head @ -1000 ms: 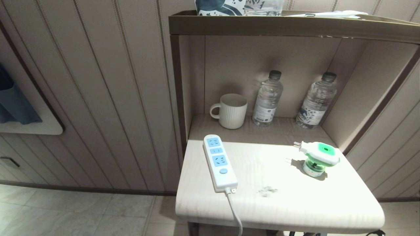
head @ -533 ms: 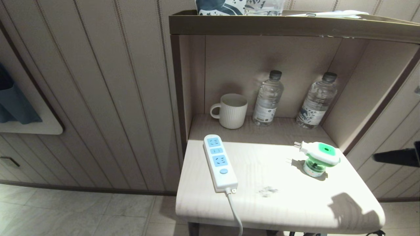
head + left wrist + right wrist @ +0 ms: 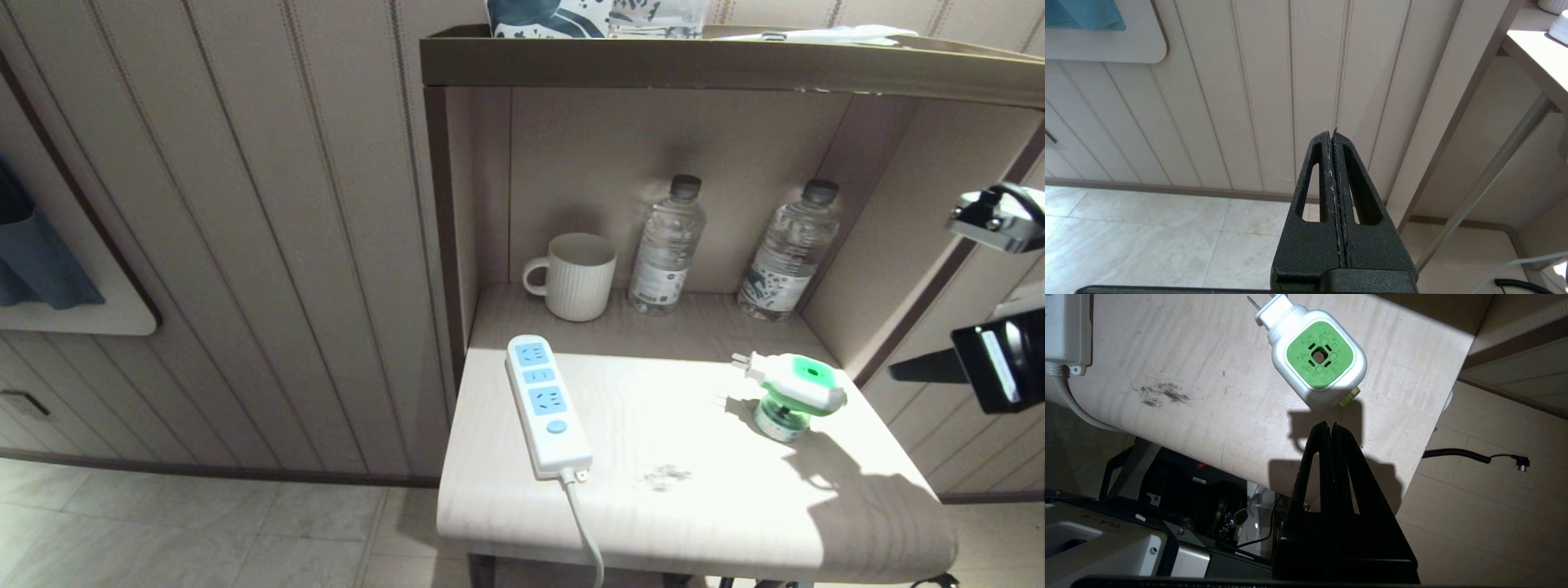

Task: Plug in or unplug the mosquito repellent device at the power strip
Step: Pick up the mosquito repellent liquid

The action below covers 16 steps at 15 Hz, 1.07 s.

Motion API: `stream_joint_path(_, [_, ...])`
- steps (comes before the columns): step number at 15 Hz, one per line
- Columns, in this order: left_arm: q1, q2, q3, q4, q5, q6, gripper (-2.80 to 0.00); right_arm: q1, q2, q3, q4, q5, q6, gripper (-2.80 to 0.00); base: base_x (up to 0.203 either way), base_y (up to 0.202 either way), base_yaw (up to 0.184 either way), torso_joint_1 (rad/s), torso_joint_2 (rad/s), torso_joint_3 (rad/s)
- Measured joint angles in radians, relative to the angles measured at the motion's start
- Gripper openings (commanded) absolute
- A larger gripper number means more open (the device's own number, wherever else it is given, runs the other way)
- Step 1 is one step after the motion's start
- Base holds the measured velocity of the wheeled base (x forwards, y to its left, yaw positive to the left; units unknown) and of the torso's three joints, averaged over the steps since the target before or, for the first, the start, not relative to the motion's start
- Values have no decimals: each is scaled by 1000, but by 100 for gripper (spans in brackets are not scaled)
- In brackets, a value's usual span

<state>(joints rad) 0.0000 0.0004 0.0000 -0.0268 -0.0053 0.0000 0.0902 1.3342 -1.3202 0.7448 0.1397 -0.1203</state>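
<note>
Above the pale wooden desk's [image 3: 702,506] right edge, my right pincer [image 3: 1331,426] has swung in, closed and empty, beside the unplugged white-and-green mosquito repellent device [image 3: 796,392]; left pincer [image 3: 1331,134] parked shut.

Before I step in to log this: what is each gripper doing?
Left gripper: shut, holding nothing, parked low beside the table.
Right gripper: shut, holding nothing, above the table edge near the mosquito repellent device.
</note>
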Motion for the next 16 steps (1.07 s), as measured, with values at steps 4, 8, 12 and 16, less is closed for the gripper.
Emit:
stream_joint_path(4, [0, 0, 0, 0, 0, 0, -280, 0, 10, -8, -2, -1, -5, -280, 0, 0, 0, 0, 0, 0])
stream_joint_path(8, [0, 0, 0, 0, 0, 0, -280, 5, 22, -17, 8, -1, -20, -280, 0, 0, 0, 0, 0, 0])
stream_joint_path(12, [0, 0, 0, 0, 0, 0, -280, 7, 23, -26, 63, -2, -94, 0, 0, 0, 0, 0, 0, 0])
stream_joint_path(16, [0, 0, 0, 0, 0, 0, -280, 8, 20, -44, 68, 0, -100, 0, 0, 0, 0, 0, 0, 0])
